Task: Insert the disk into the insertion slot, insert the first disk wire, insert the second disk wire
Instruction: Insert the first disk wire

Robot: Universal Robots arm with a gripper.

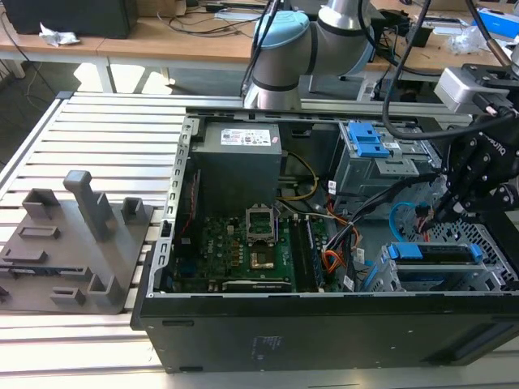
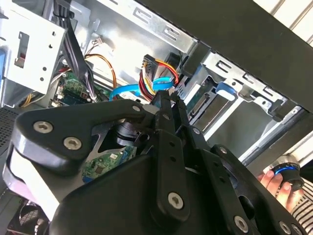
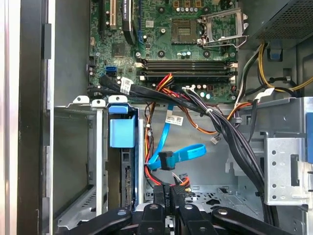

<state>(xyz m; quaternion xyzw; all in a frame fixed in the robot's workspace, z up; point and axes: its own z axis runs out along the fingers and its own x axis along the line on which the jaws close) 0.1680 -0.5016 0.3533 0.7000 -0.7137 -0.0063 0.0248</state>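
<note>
The tool (image 3: 168, 189) is closed tight on the dark plug of the first disk wire (image 3: 168, 197). I think it is not pushed in yet. Just past it, the second disk wire (image 3: 188, 152) hangs loose. Farther off, the disk (image 1: 434, 253) already sits in the insertion slot (image 1: 496, 279).

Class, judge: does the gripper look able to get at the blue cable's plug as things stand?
Probably not yet. The plug hangs in open space just beyond the gripper, nothing between, but the jaws look shut on a black connector.
</note>
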